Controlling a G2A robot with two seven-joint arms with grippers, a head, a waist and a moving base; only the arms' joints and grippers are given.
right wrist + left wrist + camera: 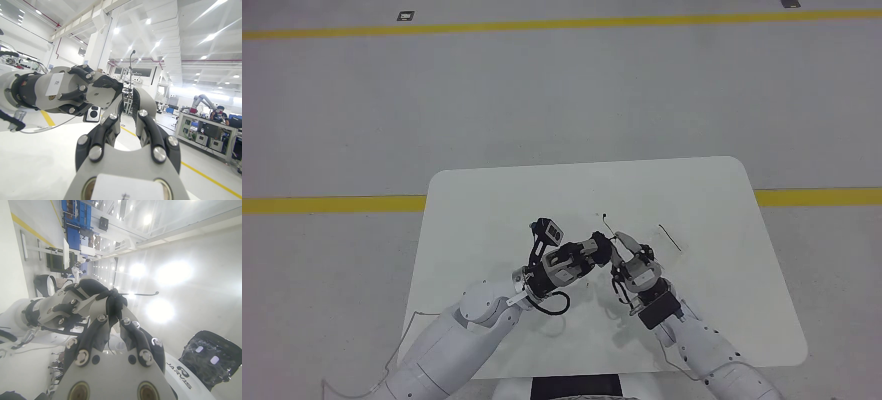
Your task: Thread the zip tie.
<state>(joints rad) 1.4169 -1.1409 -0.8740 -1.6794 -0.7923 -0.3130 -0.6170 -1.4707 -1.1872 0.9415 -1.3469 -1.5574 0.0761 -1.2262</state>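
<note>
— zip tie first: where do we see it?
— we see one end pinched in the left gripper, whose taped fingertips are pressed together on it. the rest of the thin black tie sticks straight out past those tips into the air, with its small head at the free end.
— and the right gripper?
— we see its fingers spread, with a clear gap between them. its tips sit just beside the left gripper's tips, and the tie rises in line with that gap. we cannot tell whether it touches either finger.
— how do the two tools stand to each other?
— from above we see them meeting tip to tip over the white table, with the tie pointing away from both wrists.
— anything else near the tools?
— we see a second black zip tie lying flat on the table, near the right gripper on its outer side and apart from both grippers.
</note>
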